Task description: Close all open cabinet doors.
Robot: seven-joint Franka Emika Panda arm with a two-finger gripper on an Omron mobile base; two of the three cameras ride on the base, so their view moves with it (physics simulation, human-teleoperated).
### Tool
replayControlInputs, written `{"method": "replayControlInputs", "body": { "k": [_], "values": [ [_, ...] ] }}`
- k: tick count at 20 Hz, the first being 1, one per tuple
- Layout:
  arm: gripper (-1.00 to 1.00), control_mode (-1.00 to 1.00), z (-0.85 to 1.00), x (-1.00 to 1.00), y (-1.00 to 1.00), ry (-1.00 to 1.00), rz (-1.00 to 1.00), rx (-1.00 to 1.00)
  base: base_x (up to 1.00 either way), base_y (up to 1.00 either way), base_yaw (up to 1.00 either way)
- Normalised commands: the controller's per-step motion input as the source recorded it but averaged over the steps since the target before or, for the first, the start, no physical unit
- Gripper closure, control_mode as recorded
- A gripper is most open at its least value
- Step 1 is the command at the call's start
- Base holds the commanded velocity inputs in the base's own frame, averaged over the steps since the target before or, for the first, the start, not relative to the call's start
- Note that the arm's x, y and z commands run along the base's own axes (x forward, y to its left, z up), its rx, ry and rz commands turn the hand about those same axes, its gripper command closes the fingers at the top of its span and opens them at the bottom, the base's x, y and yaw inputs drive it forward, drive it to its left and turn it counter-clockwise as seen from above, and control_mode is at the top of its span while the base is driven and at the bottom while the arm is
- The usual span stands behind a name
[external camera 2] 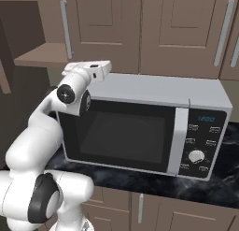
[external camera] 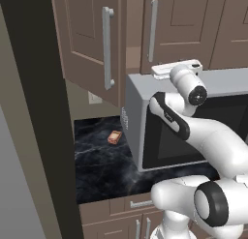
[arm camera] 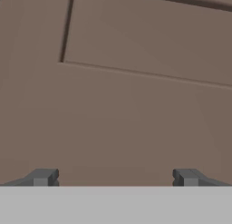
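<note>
On the far left, one of the cabinet doors, the open door, swings out toward the robot, and its long silver handle runs up and down near its free edge. In the right base view the inside shelf of that cabinet shows in the open gap. Under it, on the dark counter, lies a small orange thing. Next to the open door, the closed door sits flat against the wall above the big microwave. I think the robot is at the start of the job: the open door is not shut yet, and the hand is not touching it. The arm bends up from its base, folds at the elbow in front of the microwave glass, and its white hand sits level just above the microwave top, pointing at the brown doors. In the hand view the gripper looks straight at a brown door panel very close by, and its two dark tips stand far apart with nothing between them. Next, the hand likely needs to move left, get behind the open door's outer face, and push it flat to the wall.
</note>
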Motion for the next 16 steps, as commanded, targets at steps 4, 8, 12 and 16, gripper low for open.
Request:
{"method": "replayControlInputs", "body": {
  "k": [4, 8, 12, 16],
  "values": [
    [-1.00, -1.00, 0.00, 0.15, 0.00, 0.00, -0.01, 0.01, 0.00, 0.00, 0.00],
    [-1.00, -1.00, 0.00, 0.19, 0.00, 0.00, -0.01, 0.01, 0.00, 0.00, 0.00],
    [-1.00, -1.00, 0.00, 0.23, 0.00, 0.00, -0.02, 0.00, 0.00, 0.00, 0.00],
    [-1.00, -1.00, 0.00, 0.21, 0.00, 0.00, -0.01, 0.01, 0.00, 0.00, 0.00]
  ]
}}
